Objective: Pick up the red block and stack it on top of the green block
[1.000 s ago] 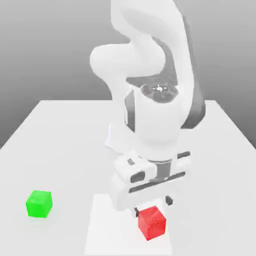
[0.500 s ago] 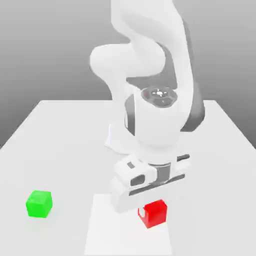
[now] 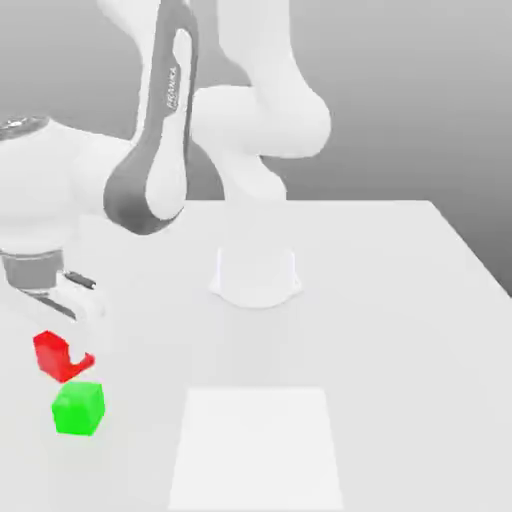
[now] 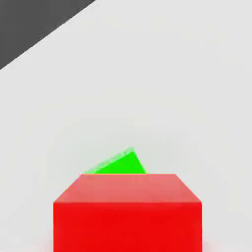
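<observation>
The red block [image 3: 50, 352] hangs in the air at the exterior view's left, with my gripper [image 3: 60, 350] shut on it below the white hand. The green block [image 3: 78, 408] rests on the white table, just below the red block and slightly to its right. A small gap shows between the two cubes. In the hand view the red block [image 4: 128, 211] sits close to the camera. A corner of the green block [image 4: 119, 165] peeks out from behind its top edge.
My white arm base [image 3: 256, 275] stands at the middle back of the table [image 3: 400, 330]. A lighter square patch [image 3: 256, 450] lies on the table's front middle. The grey elbow link [image 3: 155, 150] leans over the left half.
My arm has swung from the square patch at the front middle over to the left. It carried the red block up and across until it hung just above the green block.
</observation>
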Robot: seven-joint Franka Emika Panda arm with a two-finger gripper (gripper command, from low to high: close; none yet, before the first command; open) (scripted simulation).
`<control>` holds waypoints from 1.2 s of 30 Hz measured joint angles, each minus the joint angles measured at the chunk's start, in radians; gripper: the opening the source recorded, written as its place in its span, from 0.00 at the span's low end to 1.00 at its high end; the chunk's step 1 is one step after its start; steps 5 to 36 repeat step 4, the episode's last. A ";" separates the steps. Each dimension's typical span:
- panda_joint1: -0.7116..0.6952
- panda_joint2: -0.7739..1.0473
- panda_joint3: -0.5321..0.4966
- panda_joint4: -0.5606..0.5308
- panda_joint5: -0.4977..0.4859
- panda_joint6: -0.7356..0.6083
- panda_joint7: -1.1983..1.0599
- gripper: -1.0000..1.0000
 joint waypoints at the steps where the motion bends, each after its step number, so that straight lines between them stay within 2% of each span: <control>1: -0.006 0.024 0.009 0.001 0.014 0.022 -0.010 1.00; 36: -0.006 0.024 0.009 0.001 0.014 0.022 -0.010 1.00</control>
